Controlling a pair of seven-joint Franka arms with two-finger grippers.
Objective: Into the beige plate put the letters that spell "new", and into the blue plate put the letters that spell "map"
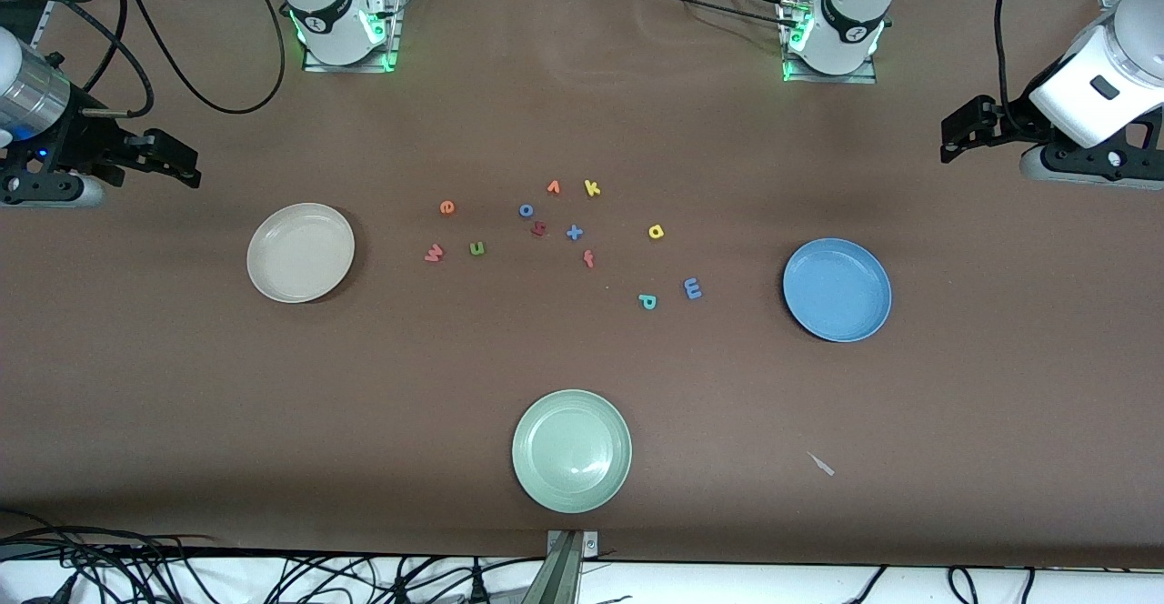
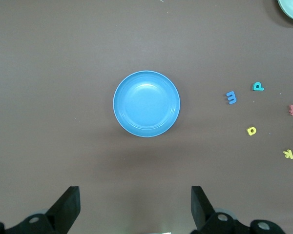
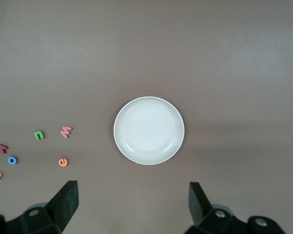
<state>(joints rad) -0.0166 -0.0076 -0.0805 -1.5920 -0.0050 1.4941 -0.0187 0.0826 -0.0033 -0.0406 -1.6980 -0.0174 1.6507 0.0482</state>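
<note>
On the brown table point(image 1: 182, 422) three plates sit wide apart: the beige plate point(image 1: 300, 252) toward the right arm's end, the blue plate point(image 1: 837, 289) toward the left arm's end, and a pale green plate point(image 1: 571, 450) nearest the front camera, between them. All three are bare inside. Small foam letters lie scattered between the beige and blue plates. The orange e point(image 1: 446, 207), salmon w point(image 1: 434, 253) and green n point(image 1: 476, 247) lie closest to the beige plate. The yellow a point(image 1: 656, 232), blue m point(image 1: 692, 288) and teal p point(image 1: 647, 301) lie closest to the blue plate. Among them are an orange v point(image 1: 553, 187), a yellow k point(image 1: 592, 188), a blue o point(image 1: 526, 210), a dark red letter point(image 1: 538, 229), a blue x point(image 1: 574, 233) and a red f point(image 1: 588, 259). A small pale scrap point(image 1: 822, 465) lies near the front edge. Black cables point(image 1: 273, 577) trail below the table's edge.

Both arms wait. The left tool point(image 1: 966, 126) hangs over the table's left-arm end, fingers spread and holding nothing. The right tool point(image 1: 168, 160) hangs over the right-arm end, likewise spread and holding nothing.
</note>
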